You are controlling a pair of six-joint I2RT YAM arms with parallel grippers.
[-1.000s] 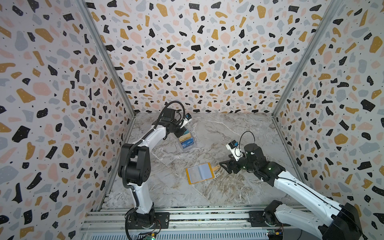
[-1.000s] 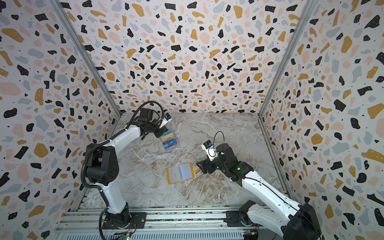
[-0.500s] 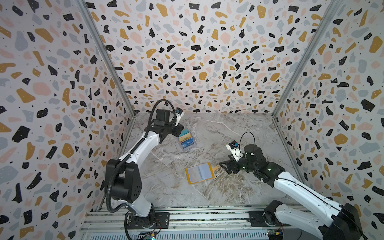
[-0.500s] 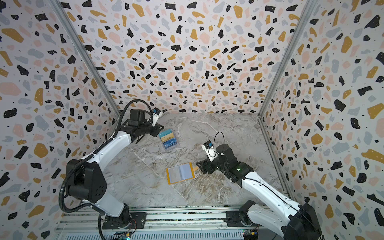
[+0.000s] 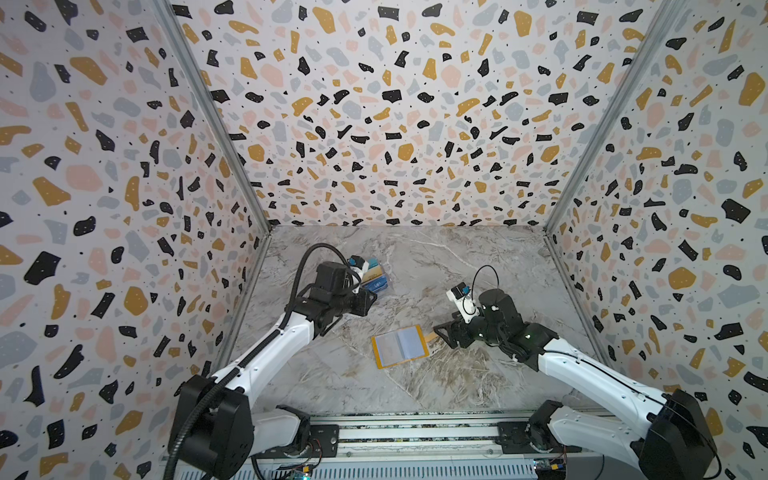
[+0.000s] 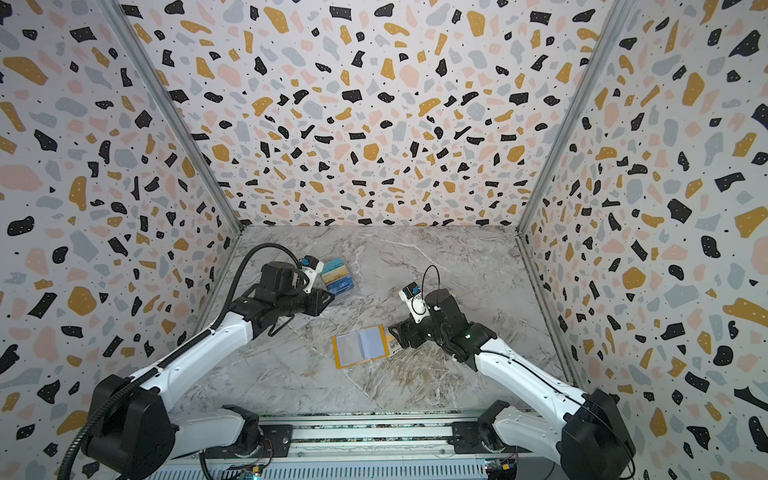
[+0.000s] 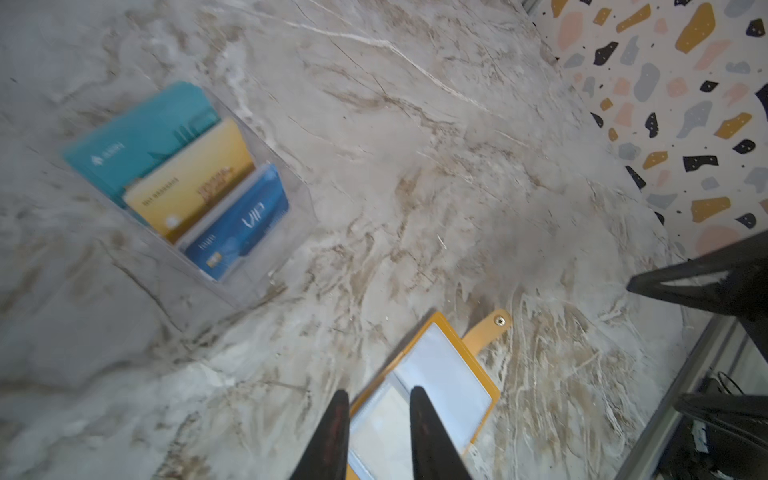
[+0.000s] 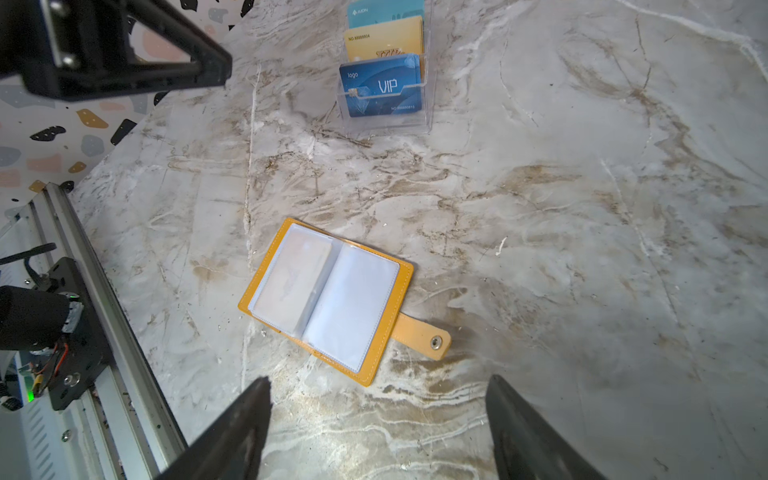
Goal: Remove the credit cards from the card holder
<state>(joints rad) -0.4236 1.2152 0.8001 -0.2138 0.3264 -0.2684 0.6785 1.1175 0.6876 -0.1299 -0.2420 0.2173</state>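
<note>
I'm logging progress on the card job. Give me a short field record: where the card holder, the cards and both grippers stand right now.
card holder: open flat on the table, snap tab sticking out; visible sleeves pale, no coloured card seen
clear box: upright, holds teal card, gold card, blue VIP card in tiers
left gripper: jaws slightly apart, empty, raised by the clear box
right gripper: wide open, empty, beside the snap tab

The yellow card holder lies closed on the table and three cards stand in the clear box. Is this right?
No: the card holder lies open, not closed, as the right wrist view shows. Three cards do stand in the clear box.
</note>
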